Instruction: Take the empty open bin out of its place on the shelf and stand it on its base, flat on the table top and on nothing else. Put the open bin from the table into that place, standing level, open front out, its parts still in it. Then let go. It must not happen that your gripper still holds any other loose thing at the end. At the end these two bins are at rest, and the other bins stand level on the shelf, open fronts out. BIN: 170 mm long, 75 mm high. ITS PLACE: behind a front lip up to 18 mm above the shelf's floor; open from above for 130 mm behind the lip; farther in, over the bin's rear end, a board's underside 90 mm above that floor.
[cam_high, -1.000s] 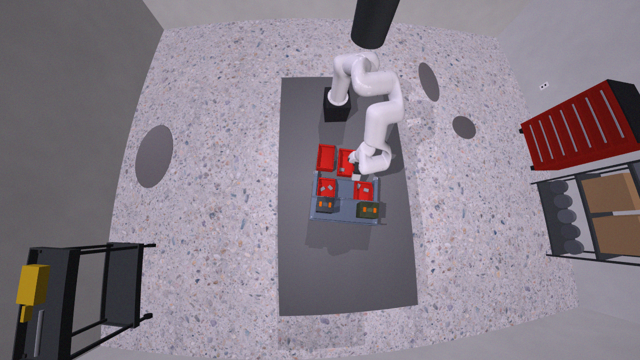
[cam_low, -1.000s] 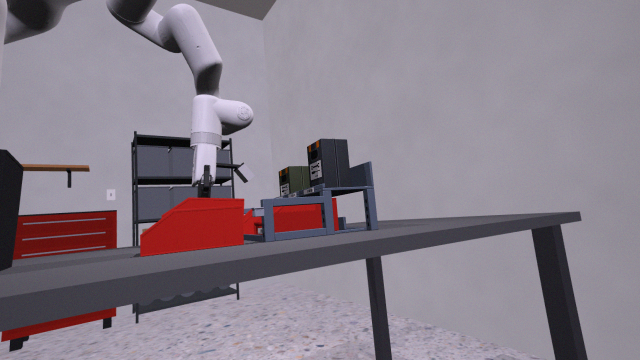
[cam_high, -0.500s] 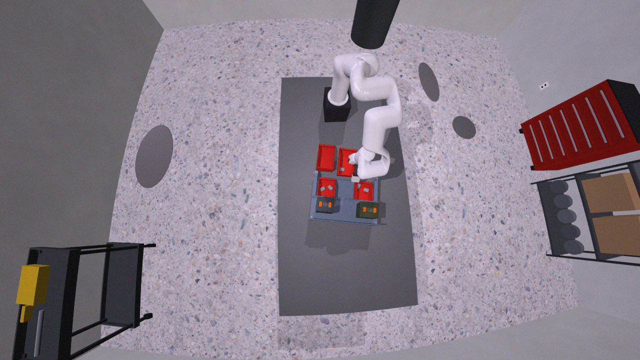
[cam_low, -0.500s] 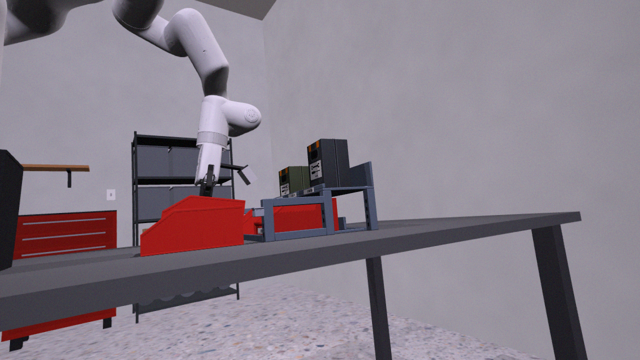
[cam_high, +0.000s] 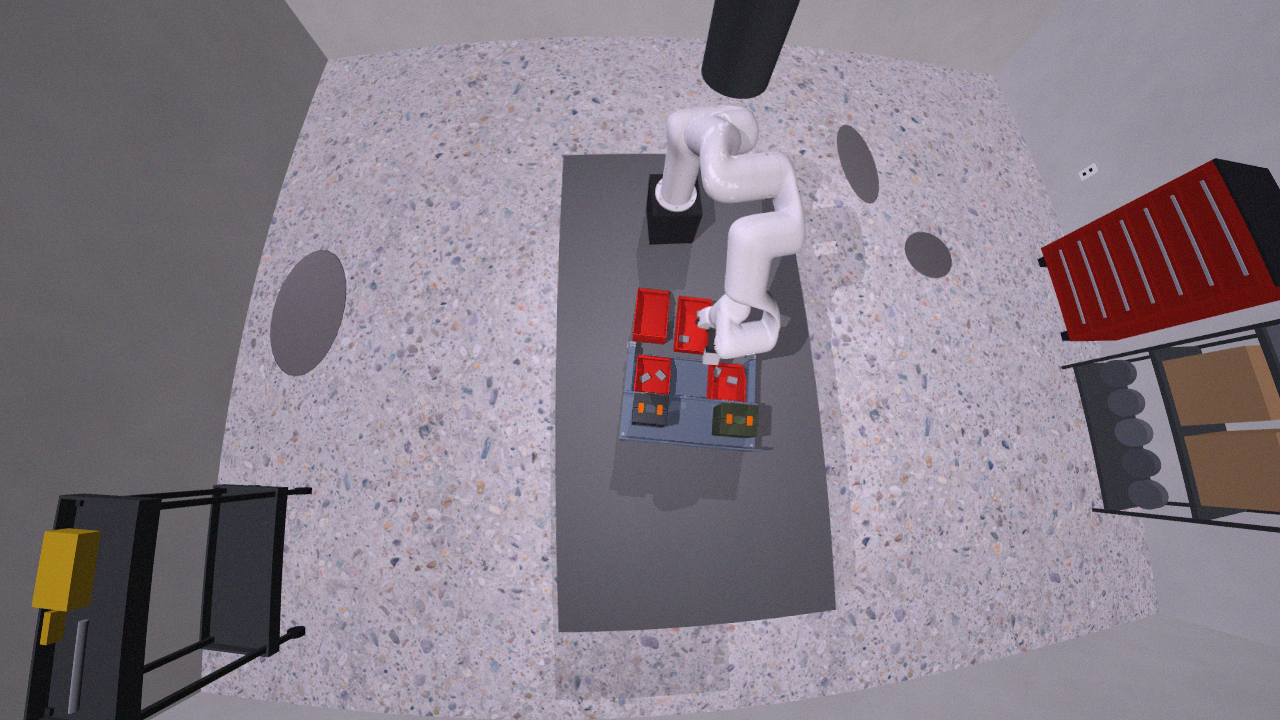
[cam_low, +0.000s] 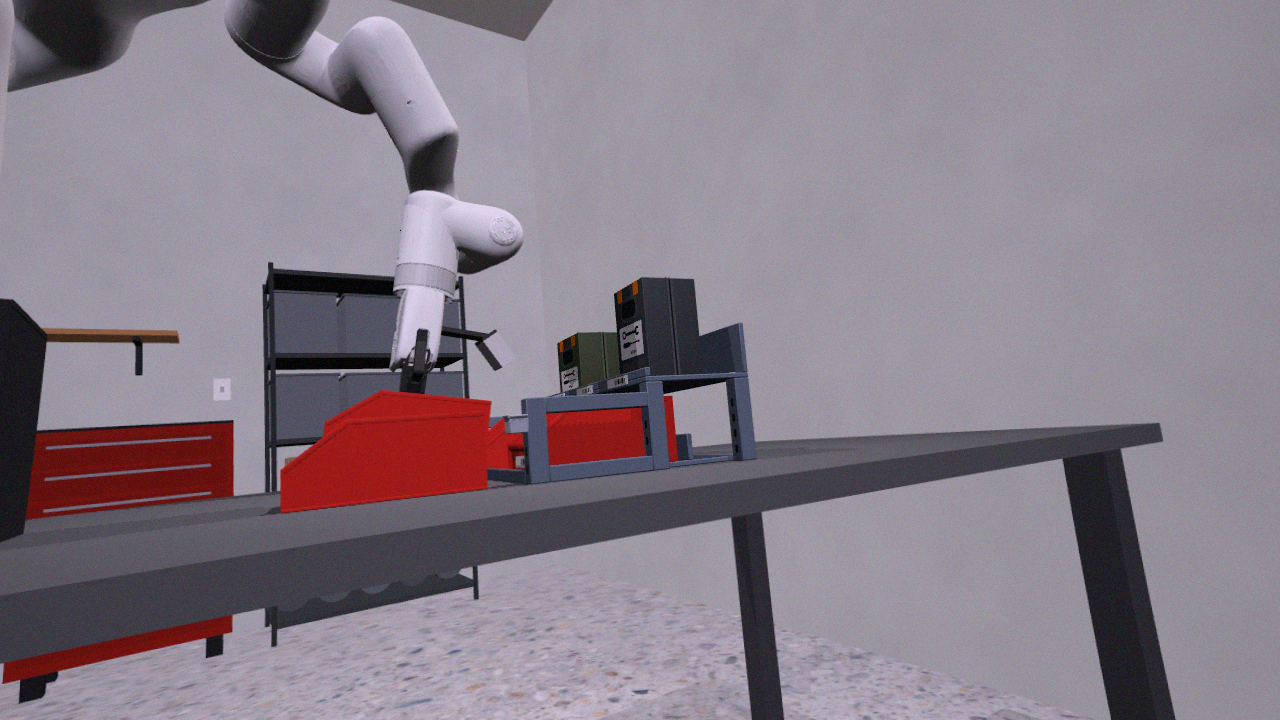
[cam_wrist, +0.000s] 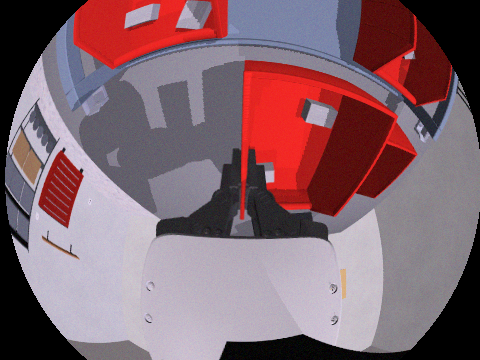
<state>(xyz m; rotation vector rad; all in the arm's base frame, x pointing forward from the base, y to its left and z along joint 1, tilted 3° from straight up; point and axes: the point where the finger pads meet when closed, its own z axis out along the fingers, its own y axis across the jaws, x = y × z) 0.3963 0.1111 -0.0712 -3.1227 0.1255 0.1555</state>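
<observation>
Gripper (cam_wrist: 242, 160): closed nearly to its narrowest, clamped on a thin red side wall that runs straight between the two fingers in the wrist view.
Held thing: side wall of the open bin with parts (cam_wrist: 280, 120), gripped near its middle; bin body spread out to one side of the fingers and ahead of them.
Parts: two grey blocks inside that bin, one just beside the fingers, one farther ahead (cam_wrist: 316, 114).
Bin's contact with the table: not possible to tell from these views.
Empty bin (cam_high: 653, 313): beyond the held bin on the side away from the fingers, standing on the table (cam_high: 698, 537), close alongside the held bin; in the exterior view nearest the camera (cam_low: 384, 447), hiding most of the held bin.
Shelf (cam_high: 626, 394): directly ahead of the fingers, close to the held bin's rear end.
Vacant place (cam_wrist: 294, 0): bare blue-grey floor straight ahead of the fingertips, between two occupied places.
Neighbour bins: one red bin with two grey parts (cam_wrist: 154, 7) ahead on the gripped-wall side, another red bin (cam_wrist: 394, 40) ahead on the other side.
Upper board: dark grey box (cam_high: 648, 411) and green box (cam_high: 733, 419), farther ahead above the bins' rear ends.
Arm (cam_low: 420, 134): wrist pointing down, tilted slightly, above the gripped wall.
</observation>
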